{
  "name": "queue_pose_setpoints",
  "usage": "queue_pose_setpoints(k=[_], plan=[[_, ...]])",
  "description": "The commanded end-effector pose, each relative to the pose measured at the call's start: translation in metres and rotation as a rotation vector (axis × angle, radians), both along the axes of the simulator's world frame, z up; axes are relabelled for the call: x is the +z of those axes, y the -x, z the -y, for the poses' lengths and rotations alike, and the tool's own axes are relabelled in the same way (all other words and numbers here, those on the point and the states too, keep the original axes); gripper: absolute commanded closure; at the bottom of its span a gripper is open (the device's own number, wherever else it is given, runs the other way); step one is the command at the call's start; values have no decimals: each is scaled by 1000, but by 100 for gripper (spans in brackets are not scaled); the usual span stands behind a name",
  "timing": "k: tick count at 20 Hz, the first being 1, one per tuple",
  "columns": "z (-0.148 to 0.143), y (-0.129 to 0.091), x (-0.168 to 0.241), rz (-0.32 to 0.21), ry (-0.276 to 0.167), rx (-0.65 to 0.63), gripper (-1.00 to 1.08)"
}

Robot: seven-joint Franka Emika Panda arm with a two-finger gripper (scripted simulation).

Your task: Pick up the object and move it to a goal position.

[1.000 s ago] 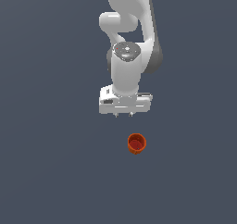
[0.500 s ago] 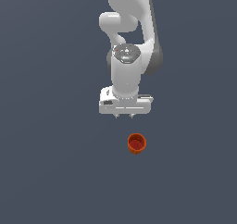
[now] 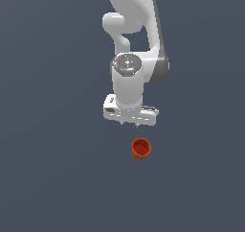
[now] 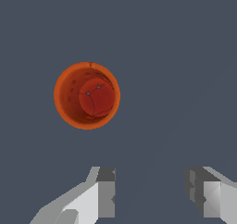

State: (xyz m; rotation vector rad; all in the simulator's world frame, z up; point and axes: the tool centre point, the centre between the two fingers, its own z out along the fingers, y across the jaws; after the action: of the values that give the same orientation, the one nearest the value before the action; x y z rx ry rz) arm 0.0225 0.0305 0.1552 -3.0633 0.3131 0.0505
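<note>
On the counter point(image 3: 57, 178), at five o'clock from the gripper point(image 3: 130, 122): cup point(image 3: 140, 149), upright, ungrasped. Jaws apart, empty. Nothing done; approach, grasp, lift, carry left.

White, smooth, rounded arm point(image 3: 136, 44) made of fat tube shapes. Dark grey band on one side of the bend. Round grey cap on top of the wrist part, with small dots like screws. Flat white block at the end, with a small dark hole on one side. Gripper point(image 4: 150, 193) with two blocky fingers point(image 4: 105, 190), white and light grey outside, dark grey pads inside.
</note>
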Motion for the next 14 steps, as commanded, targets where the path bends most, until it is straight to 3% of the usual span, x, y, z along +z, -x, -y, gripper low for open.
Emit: queue_pose_setpoints(k=[1, 14], plan=[[-2, -4, -5, -16, -17, -77, -20], [-18, -23, -36, -128, -102, -503, -20]])
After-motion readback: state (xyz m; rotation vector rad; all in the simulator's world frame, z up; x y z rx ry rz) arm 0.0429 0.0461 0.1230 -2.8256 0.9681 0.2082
